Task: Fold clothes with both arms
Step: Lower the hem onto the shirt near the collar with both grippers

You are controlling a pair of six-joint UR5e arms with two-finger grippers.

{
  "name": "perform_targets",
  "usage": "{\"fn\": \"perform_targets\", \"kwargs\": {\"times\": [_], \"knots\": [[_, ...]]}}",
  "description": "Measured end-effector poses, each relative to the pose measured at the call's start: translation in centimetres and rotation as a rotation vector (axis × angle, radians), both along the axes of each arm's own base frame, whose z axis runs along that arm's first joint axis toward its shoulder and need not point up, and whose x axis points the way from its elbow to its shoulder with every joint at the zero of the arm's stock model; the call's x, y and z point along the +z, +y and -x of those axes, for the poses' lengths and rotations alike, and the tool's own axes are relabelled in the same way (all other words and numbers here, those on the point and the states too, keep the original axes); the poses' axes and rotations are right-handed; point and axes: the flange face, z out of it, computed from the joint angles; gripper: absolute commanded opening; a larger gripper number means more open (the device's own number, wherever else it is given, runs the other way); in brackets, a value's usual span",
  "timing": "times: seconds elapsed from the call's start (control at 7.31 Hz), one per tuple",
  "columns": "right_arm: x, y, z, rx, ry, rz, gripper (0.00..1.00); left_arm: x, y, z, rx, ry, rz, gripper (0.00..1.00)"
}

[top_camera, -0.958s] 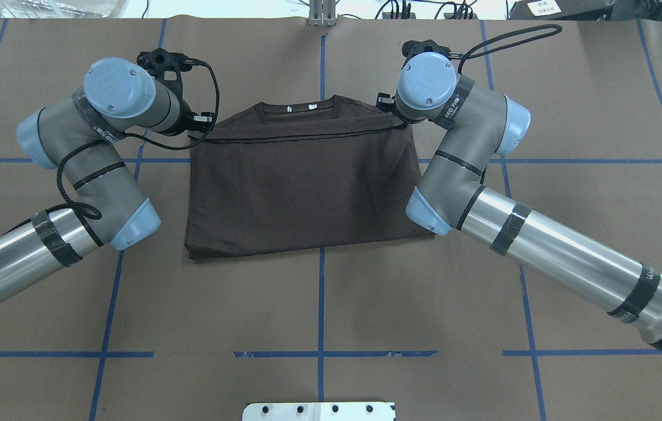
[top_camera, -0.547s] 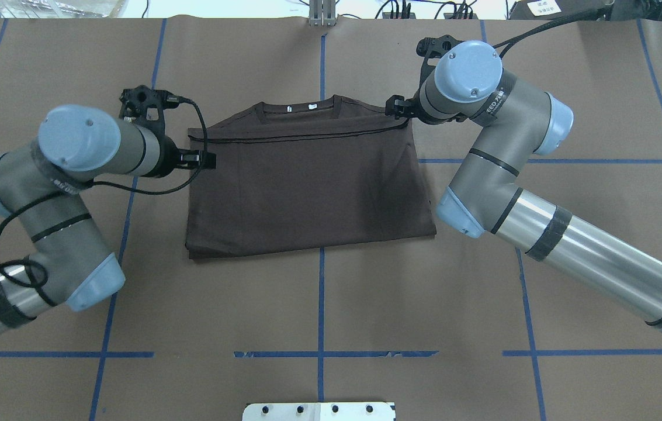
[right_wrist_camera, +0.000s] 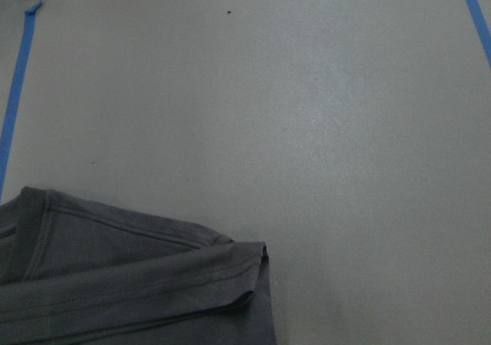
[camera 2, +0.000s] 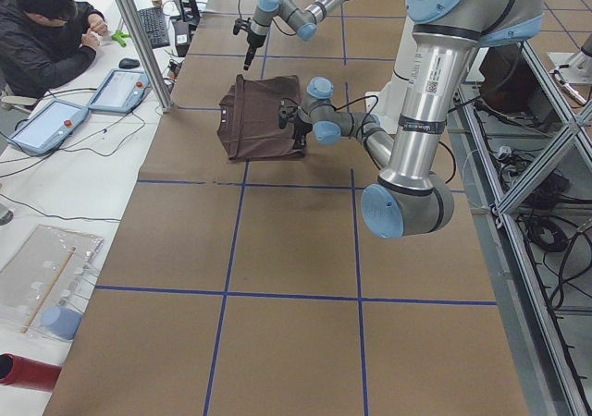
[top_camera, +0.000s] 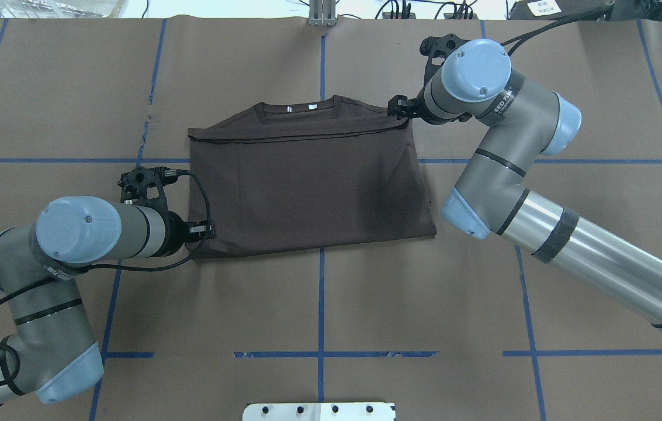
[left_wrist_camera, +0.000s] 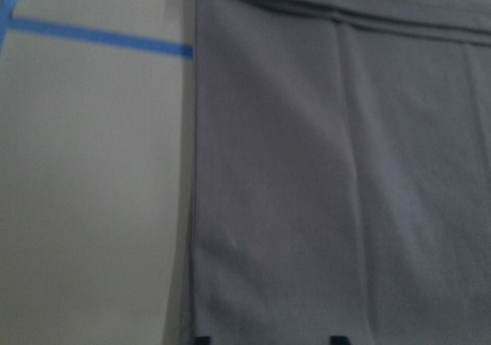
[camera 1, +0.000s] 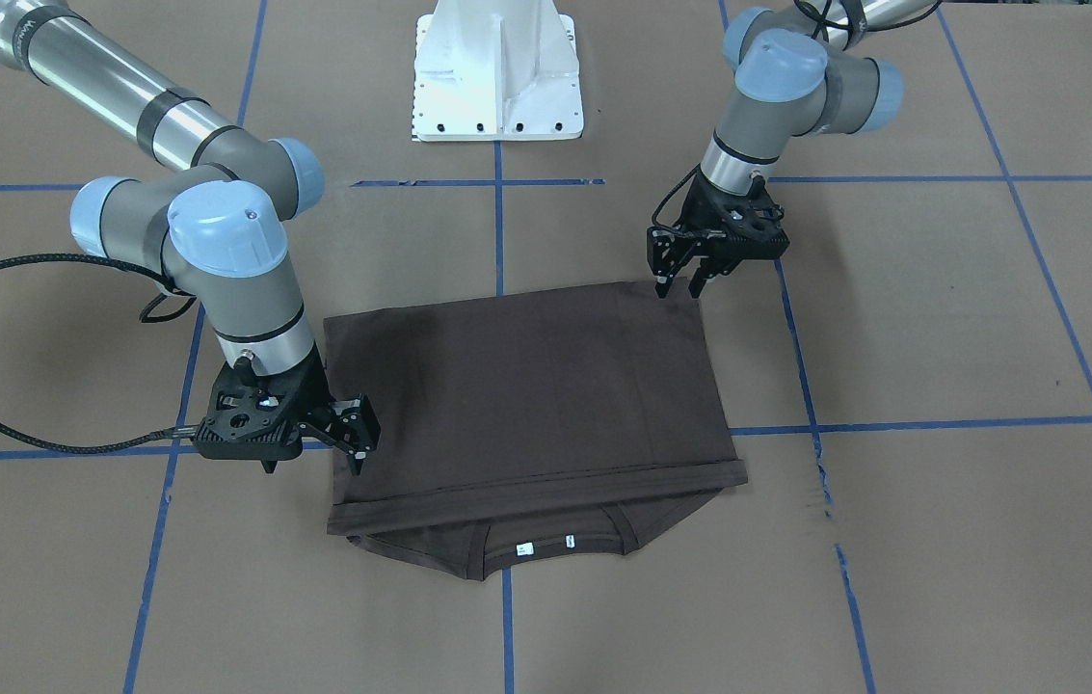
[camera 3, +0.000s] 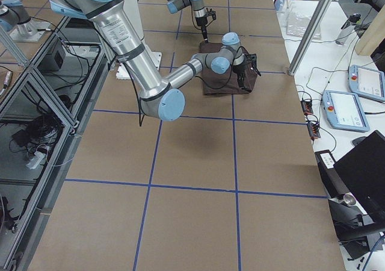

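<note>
1. a dark brown t-shirt (top_camera: 307, 187) is laid flat on the paper-covered table (top_camera: 482, 292), folded into a rough rectangle, and is seen lying across a cross of blue tape lines (top_camera: 320, 304).
2. the collar (top_camera: 331, 105) is turned to the side far from the robot, and the folded-over hem (top_camera: 295, 138) is laid just short of it, so a strip with two small white labels (camera 1: 523, 549) is left showing.
3. the left gripper (camera 1: 681, 281) is pointed down at the shirt's corner nearest the robot on its left side. its fingers are held spread, and in the left wrist view two dark fingertips (left_wrist_camera: 201, 339) are seen apart over the fabric. whether the cloth is touched cannot be told.
4. the right gripper (camera 1: 356, 453) is placed at the far right corner, at the folded edge near the shoulder. its fingers are spread, not pinched on the cloth.
5. a white pedestal base (camera 1: 497, 77) is seen at the robot's side of the table.
</note>
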Motion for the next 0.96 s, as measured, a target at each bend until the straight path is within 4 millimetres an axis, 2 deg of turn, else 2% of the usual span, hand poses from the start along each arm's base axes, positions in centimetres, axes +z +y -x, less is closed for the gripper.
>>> {"fn": "perform_targets", "kwargs": {"times": [0.41,0.68,0.96], "knots": [[0.1,0.0,0.0,0.001,0.001,0.001,1.00,2.0,0.9,-0.4,0.005,-0.035,0.021,0.49],[0.3,0.0,-0.1,0.001,0.003,0.001,1.00,2.4,1.2,-0.6,0.010,-0.041,0.023,0.48],[0.4,0.1,-0.1,0.001,0.004,0.002,1.00,2.3,1.6,-1.0,0.020,-0.041,0.023,0.20]]}}
